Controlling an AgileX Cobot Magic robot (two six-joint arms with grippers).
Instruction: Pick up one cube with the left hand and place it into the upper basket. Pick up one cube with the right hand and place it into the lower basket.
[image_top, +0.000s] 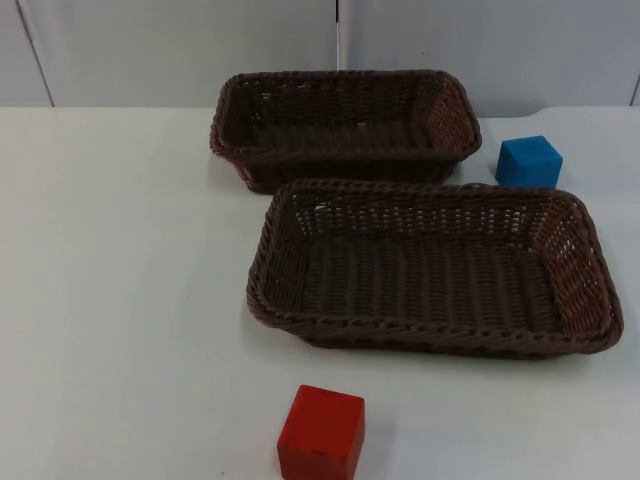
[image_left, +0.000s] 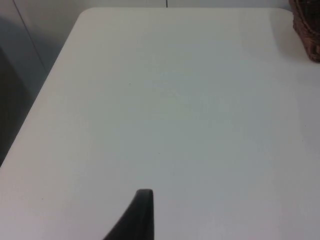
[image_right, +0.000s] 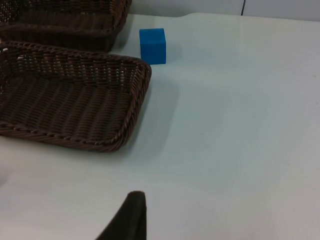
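Two rectangular baskets of dark brown woven wicker, ribbed with braided rims, stand on the smooth white desk (image_top: 120, 300). The upper basket (image_top: 345, 125) sits toward the far edge; the lower basket (image_top: 435, 265), just beside it, reaches toward the right edge. Both hold nothing. Two matte cubes: the red cube (image_top: 321, 433) at the near edge, the blue cube (image_top: 528, 162) near the lower basket's far right corner. Each gripper hangs over bare desk, finger state impossible to tell.

A blue cube (image_right: 152, 45) sits on the white table (image_right: 235, 125) just beside two brown baskets (image_right: 70, 100).
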